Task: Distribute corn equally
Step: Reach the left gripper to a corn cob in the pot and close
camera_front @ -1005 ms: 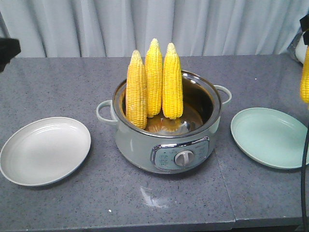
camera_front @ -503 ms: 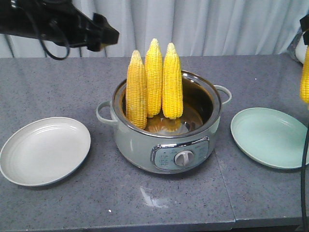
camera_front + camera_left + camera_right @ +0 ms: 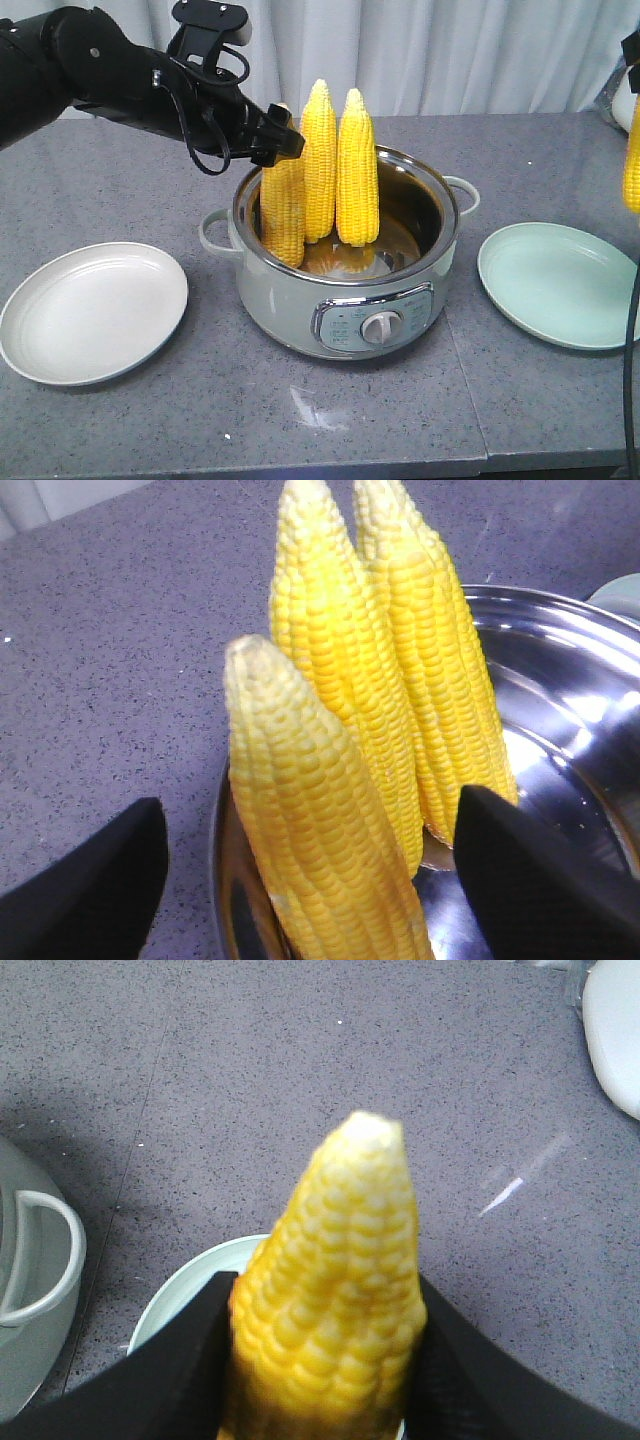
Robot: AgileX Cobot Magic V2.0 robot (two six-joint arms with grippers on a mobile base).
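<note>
Left gripper (image 3: 285, 140), fingers (image 3: 90, 890) spread wide, straddles 1 cob (image 3: 320, 820) in the electric pot (image 3: 290, 310) for grasping; right gripper (image 3: 325, 1360) clamps another cob (image 3: 340, 1260) above the green plate (image 3: 560, 290).

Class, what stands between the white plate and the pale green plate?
Front view: a cooking pot holding three upright corn cobs stands between the white plate and green plate.

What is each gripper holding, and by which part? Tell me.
Right gripper: a corn cob, fingers clamping its thick body, tip free. Left gripper: nothing; open around the nearest cob in the pot.
</note>
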